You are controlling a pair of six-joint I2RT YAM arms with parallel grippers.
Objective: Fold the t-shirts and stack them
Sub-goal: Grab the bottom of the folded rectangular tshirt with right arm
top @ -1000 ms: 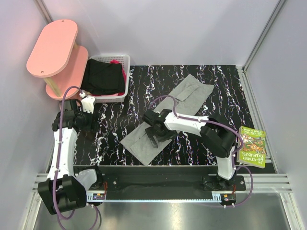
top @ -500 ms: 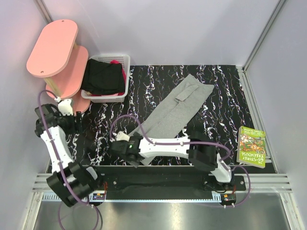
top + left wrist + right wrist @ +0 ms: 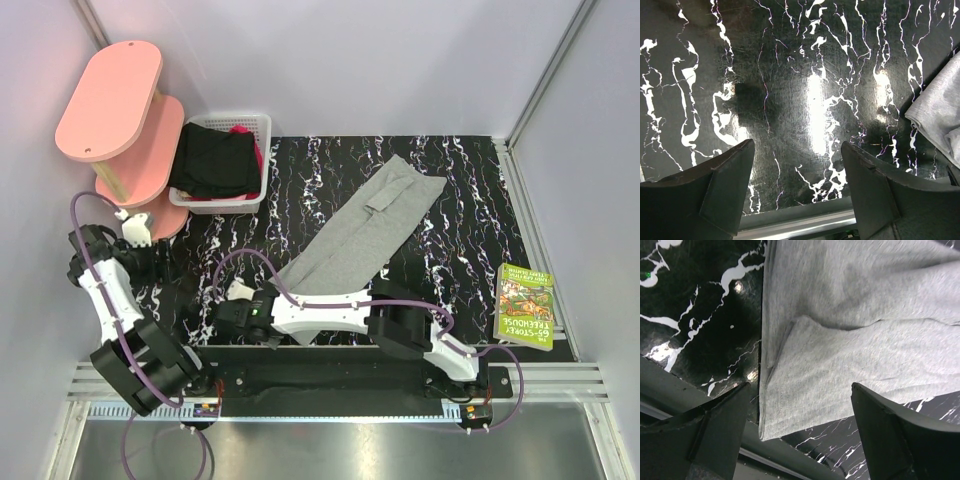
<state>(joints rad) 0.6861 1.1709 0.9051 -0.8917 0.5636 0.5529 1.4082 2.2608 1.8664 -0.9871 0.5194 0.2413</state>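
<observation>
On my far left the pink shelf stands just left of the basket. My left hand hangs in front of the basket and a little to its left, over bare marbled worktop. Its wrist view shows the left hand spread wide with nothing between the fingers, only glossy black surface below and a corner of grey cloth at the right edge.

Inside the basket lies the black garment, bunched and filling most of it, with a bit of magenta cloth peeking out at the back rim.

Well in front of the basket, by the near edge of the worktop, is my right hand, its arm stretched across to the left. It is also wide apart and holds nothing (the wrist camera makes this plain): the right hand sits above the near corner of the grey t-shirt.

The grey t-shirt lies flat to the right of the basket as a long narrow strip, running diagonally from back right to front left. Farthest right of the basket, a green book sits at the worktop's edge.
</observation>
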